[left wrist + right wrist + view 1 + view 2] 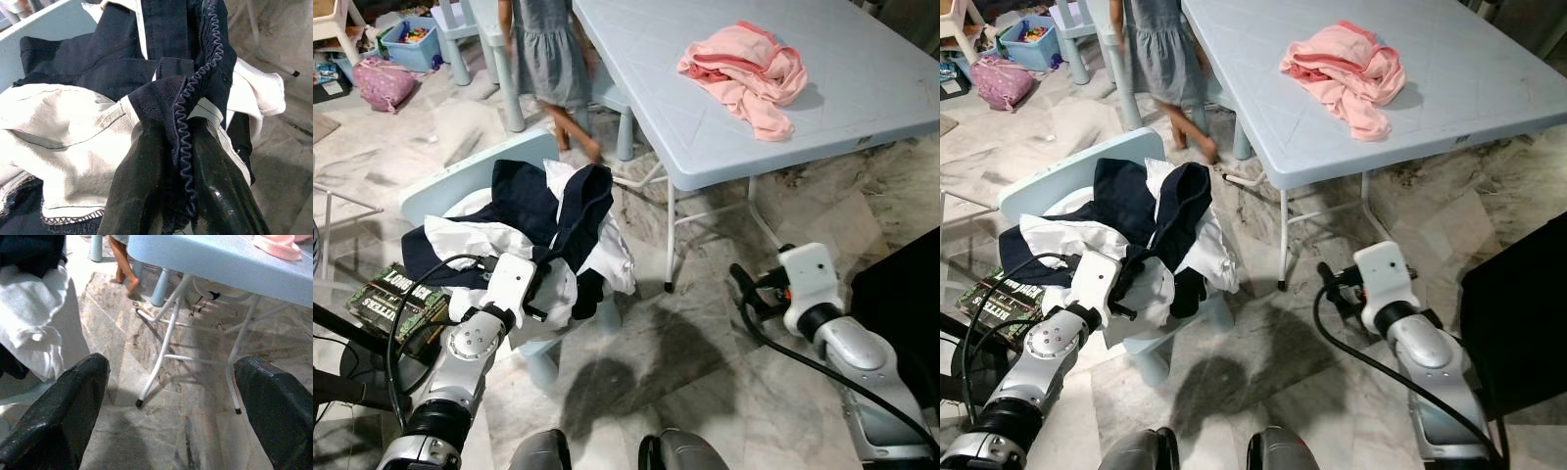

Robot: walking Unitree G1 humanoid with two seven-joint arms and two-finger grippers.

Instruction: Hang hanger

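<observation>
1. At about 8 o'clock in the head view a green box with white letters (393, 297) lies on the floor, just beside the left arm's black cable.
2. The left gripper (178, 196) is at about 8 o'clock, at the front edge of the clothes pile (524, 230). Its fingers (142, 191) are narrow, pinching a dark navy garment (161, 63) along its zigzag-stitched hem; white cloth (63, 142) lies just beside them.
3. The pile of navy and white clothes covers a small light blue chair (445, 186), near 9 o'clock. White cloth hangs over the chair's front edge toward the floor. I cannot make out a hanger in the pile.
4. At about 11 o'clock a person in a grey dress (546, 54) stands barefoot between the chair and the table, leaving only a narrow passage there.
5. The marble floor (695, 323) at the centre, between the two arms, is open room.
6. The light blue tabletop (724, 117) fills 12 to 2 o'clock; its near edge and white legs (164, 347) stand close ahead of the right arm. A pink garment (744, 73) lies crumpled on it, close to the near edge.
7. The right gripper (171, 406) hovers over the floor at about 4 o'clock, fingers (63, 401) wide apart, holding nothing.
8. A dark object (901, 304) borders the right arm at 4 o'clock.
</observation>
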